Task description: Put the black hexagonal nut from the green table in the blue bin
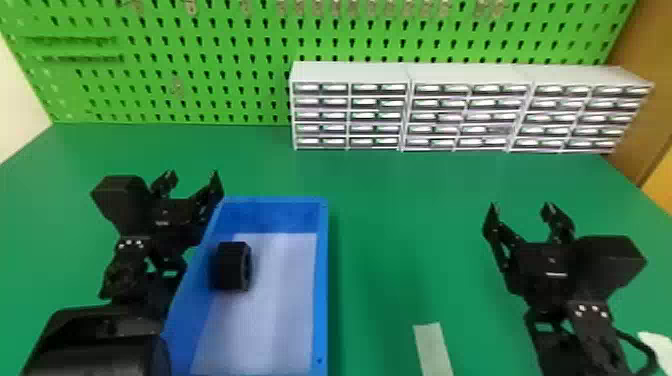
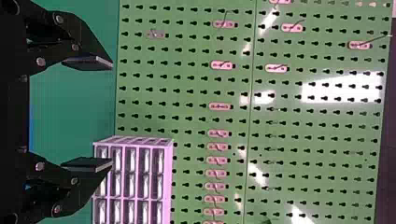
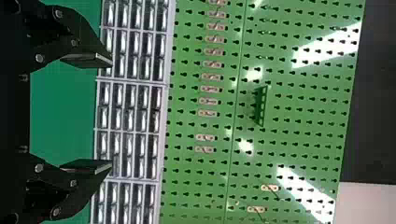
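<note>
Two fingers on your left gripper (image 1: pixel 193 176) stand wide apart, with a broad gap between their flat pads (image 2: pixel 88 62); one fingertip is near the blue bin's (image 1: pixel 321 300) far left corner, though you cannot tell whether it touches the rim. Your right gripper (image 1: pixel 521 206) is spread wide too, its pads (image 3: pixel 91 59) facing each other across a similar gap; it hangs over the table well to the right of the bin.

On your side of the left jaws and to their right, the black hexagonal nut is inside the bin, up on its edge by the left wall, its bore turned toward the right jaws; a pale strip (image 1: pixel 432 350) lies nearer you than both sets of jaws and between them; a white piece (image 1: pixel 657 350) shows nearer you than the right jaws and off to their right.

Beyond both jaws, the green table (image 1: pixel 400 195) runs back to a row of small-drawer cabinets (image 1: pixel 350 72), ahead of the right jaws and reaching left across the space between the two; behind them rises a green pegboard (image 1: pixel 215 100), with pinkish hooks (image 2: pixel 219 106) and a small green shelf (image 3: pixel 262 106); a brown panel (image 1: pixel 632 75) stands past the right jaws, farther right.
</note>
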You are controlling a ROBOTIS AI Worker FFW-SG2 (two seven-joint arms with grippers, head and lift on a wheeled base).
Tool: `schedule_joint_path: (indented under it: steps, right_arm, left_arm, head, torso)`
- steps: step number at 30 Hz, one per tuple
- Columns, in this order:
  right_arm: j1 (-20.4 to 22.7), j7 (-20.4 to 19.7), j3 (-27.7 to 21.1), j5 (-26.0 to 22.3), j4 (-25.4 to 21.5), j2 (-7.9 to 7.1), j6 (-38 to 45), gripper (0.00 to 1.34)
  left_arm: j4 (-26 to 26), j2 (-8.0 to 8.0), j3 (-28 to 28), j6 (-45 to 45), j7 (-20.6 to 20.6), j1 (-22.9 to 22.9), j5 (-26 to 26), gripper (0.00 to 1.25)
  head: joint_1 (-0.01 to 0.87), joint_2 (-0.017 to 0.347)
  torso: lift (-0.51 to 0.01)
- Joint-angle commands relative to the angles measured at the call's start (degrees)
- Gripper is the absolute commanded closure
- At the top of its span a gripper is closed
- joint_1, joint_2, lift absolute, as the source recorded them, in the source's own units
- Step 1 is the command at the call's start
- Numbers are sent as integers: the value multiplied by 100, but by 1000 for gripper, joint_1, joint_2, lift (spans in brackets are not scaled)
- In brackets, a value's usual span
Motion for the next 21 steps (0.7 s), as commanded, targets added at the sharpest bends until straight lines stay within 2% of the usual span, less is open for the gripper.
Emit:
schedule_joint_path:
  steps: [1, 21]
  right_arm:
    - [0, -4, 0, -9, 0, -9, 14, 498]
    - [9, -4, 0, -17, 0, -27, 14, 499]
  left_arm:
    - [0, -15, 0, 0, 0, 8, -5, 512]
    - [0, -15, 18, 0, 0, 8, 4, 512]
  head:
    - [686, 51]
    - [686, 51]
  torso:
    - [-97]
    - [-97]
